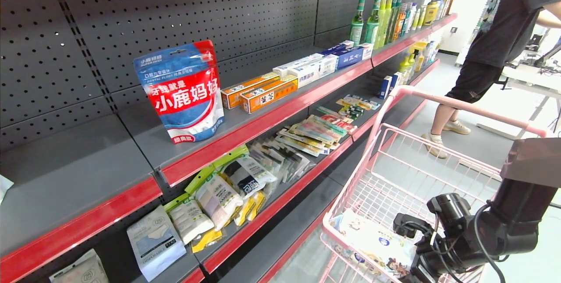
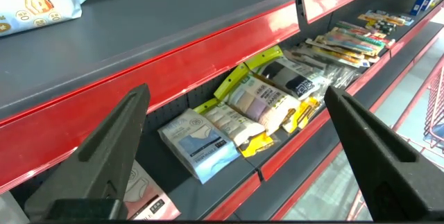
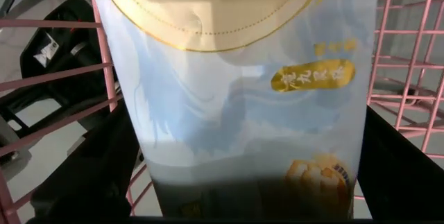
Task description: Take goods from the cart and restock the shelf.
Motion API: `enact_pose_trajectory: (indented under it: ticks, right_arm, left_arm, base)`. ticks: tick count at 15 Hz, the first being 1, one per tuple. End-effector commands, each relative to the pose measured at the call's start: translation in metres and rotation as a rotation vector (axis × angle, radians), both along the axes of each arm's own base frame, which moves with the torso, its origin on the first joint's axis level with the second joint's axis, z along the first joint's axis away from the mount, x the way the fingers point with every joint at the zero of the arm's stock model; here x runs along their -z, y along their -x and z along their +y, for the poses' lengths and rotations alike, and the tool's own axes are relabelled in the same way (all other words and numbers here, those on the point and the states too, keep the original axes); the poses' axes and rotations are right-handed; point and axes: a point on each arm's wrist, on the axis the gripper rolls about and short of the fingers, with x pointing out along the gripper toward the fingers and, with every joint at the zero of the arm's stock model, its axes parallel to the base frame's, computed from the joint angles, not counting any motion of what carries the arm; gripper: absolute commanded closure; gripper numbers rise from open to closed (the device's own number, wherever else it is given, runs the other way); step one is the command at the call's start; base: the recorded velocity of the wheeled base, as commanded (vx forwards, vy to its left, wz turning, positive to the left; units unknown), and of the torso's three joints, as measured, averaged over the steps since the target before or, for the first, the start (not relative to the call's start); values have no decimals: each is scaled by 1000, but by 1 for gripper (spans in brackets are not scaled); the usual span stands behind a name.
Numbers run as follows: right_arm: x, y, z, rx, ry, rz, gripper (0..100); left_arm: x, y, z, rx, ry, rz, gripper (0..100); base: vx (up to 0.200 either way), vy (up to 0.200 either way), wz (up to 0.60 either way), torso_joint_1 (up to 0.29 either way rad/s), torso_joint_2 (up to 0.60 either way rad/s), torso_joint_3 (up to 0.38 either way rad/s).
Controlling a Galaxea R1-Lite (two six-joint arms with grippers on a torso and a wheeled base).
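Head view: we see the pink wire cart (image 1: 438,103) on the robot's right. In its bottom lies a soft pale-blue-and-white plastic pack (image 1: 372,239) w/ a cartoon print. The right arm (image 1: 504,226) hangs down into the cart, its end just at the pack's near end. Along the left runs the grey metal shelf (image 1: 263,121) w/ red front strips. The top board carries a blue-and-red stand-up pouch (image 1: 184,90) and orange cardboard cartons (image 1: 258,94), w/ bare grey board left of the pouch. The board below holds flat clear-plastic packets (image 1: 228,186). The pouch has big white lettering on a red band and the cartons have print too; we leave both unread.

Left wrist view: the left tool (image 2: 236,99) hovers in front of the shelf, fingers wide apart, nothing betw. them. Beyond it are the flat packets on the lower board, and a white printed pack (image 2: 35,2) on the top board.

Right wrist view: the right tool (image 3: 253,158) is close up on the pale-blue pack, pink cart wires behind. We cannot tell if it's clamped on the pack or merely around it. The label shows a round yellow-rimmed badge and a small yellow tag; the lettering is too cut off to read.

Step, as we judge it: the pick from the cart, early on, w/ the pack not yet on the shelf. The next move needs a firm hold, a lift clear of the cart's wire wall, then a swing over to the bare top board. The soft pack may sag or slip.
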Motion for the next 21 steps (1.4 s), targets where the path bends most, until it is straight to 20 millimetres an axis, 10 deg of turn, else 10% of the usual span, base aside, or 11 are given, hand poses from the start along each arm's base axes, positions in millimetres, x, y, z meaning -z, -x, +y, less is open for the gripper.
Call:
enact_pose_trajectory:
  ticks: [1,3,4,10,15,21]
  right_arm:
    - [3,0,2,-7,-1,-2,0]
    - [4,-1,3,-10,-2,-11,0]
    - [4,0,3,-10,-3,-9,100]
    - [-13,1,-3,38,-46,-63,100]
    - [-111,12,0,444,-132,-280,100]
    - [-181,42,1,690,-177,-553,100]
  left_arm:
    - [0,0,0,0,0,0,0]
    - [0,0,0,-2,0,0,0]
    - [0,0,0,-2,0,0,0]
    - [0,0,0,0,0,0,0]
    - [0,0,0,0,0,0,0]
    - [0,0,0,0,0,0,0]
  base:
    - [0,0,0,0,0,0]
    - [0,0,0,0,0,0]
    - [0,0,0,0,0,0]
    - [0,0,0,0,0,0]
    - [0,0,0,0,0,0]
    - [0,0,0,0,0,0]
